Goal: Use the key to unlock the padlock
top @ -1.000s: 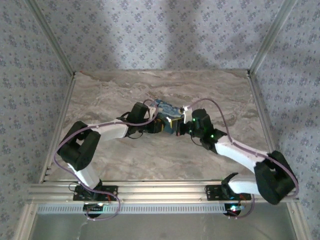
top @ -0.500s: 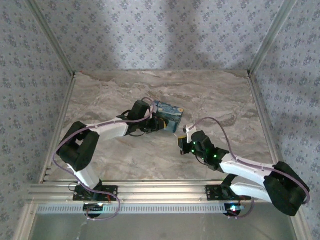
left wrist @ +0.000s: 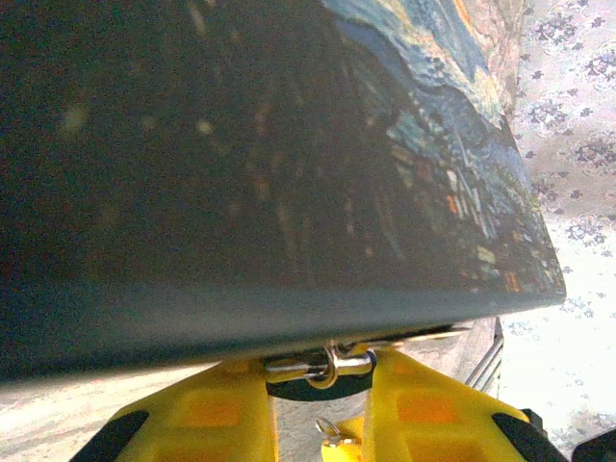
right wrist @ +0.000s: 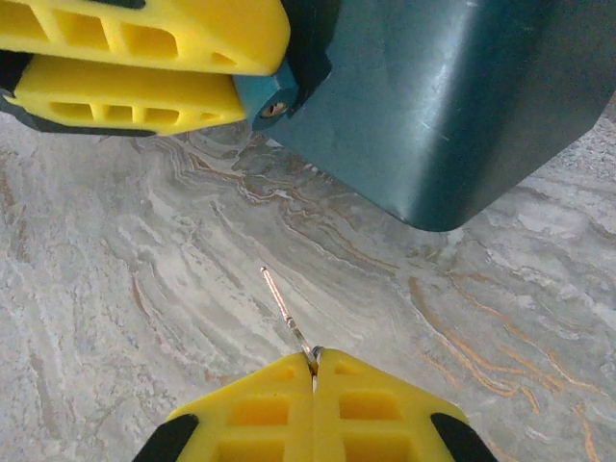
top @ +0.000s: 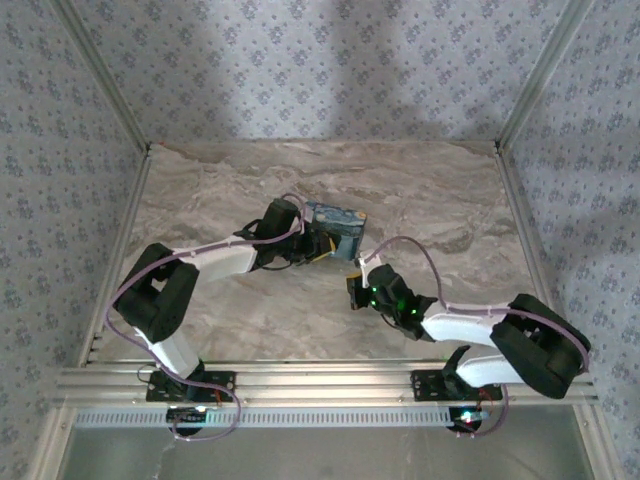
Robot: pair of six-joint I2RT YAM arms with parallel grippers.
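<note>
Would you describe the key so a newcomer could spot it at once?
On the marbled table, find the starry-night box near the middle; the right gripper faces it from the near side. The key is the thin metal sliver jutting from its shut yellow fingers, far slimmer than the teal padlock that the left gripper clamps.

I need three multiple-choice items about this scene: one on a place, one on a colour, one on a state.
1. The padlock is: A at the tips of the left gripper, next to the box; B inside the box; C on top of the box.
2. The fingers are: A black; B yellow; C red.
3. The right gripper is: A wide open; B shut, empty; C shut on the key.
Answers: 1 A, it pokes out at the tips; 2 B, both pairs are yellow; 3 C, its fingers pinch the key's end.
</note>
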